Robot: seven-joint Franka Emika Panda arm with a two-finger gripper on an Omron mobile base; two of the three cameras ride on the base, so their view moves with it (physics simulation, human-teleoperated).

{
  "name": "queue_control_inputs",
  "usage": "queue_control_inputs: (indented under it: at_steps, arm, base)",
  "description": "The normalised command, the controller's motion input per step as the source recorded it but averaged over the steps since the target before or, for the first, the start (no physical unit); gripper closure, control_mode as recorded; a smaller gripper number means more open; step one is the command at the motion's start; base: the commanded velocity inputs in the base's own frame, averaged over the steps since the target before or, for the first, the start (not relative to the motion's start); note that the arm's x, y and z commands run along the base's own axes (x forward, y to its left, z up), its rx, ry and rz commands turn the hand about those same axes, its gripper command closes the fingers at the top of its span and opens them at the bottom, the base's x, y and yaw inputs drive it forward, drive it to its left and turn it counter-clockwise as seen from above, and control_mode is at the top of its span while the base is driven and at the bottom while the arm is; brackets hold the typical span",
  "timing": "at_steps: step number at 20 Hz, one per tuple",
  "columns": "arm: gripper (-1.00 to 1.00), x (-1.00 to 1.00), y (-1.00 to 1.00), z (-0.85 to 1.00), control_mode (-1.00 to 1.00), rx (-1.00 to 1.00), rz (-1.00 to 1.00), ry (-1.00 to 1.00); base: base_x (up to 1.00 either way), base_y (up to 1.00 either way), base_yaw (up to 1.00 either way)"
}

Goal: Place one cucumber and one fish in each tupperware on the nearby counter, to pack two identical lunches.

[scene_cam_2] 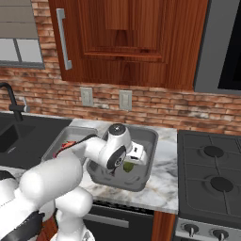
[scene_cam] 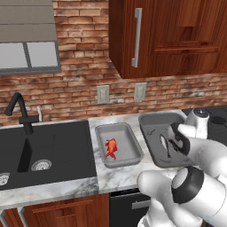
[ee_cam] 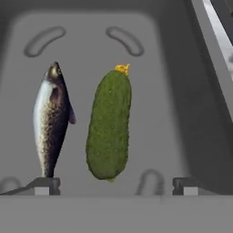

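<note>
The gripper (ee_cam: 113, 185) is seen with jaws apart above the larger tupperware (ee_cam: 182, 91). Inside it, a cucumber (ee_cam: 109, 129) is laid beside a grey fish (ee_cam: 51, 120).

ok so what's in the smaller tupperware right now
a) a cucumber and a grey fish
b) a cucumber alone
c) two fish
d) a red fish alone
d: the smaller tupperware holds only a red fish, while the cucumber and grey fish lie in the larger tupperware.
</note>
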Motion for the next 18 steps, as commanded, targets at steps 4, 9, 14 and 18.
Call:
queue_control_inputs:
  at_steps: [4, 9, 14, 18]
  arm:
    - [-1.0, -0.9, 0.27, 0.63, -1.0, 0.0, 0.0, 0.0]
    - [-1.0, -1.0, 0.5, 0.83, -1.0, -0.04, 0.01, -0.05]
    - [-1.0, -0.94, 0.71, 0.98, -1.0, -0.06, 0.01, -0.19]
    - [-1.0, -0.69, 0.66, 0.75, -1.0, 0.0, 0.0, -0.44]
  base:
    - [0.0, 0.0, 0.0]
    - [0.0, 0.0, 0.0]
    - [0.0, 0.0, 0.0]
    - [0.0, 0.0, 0.0]
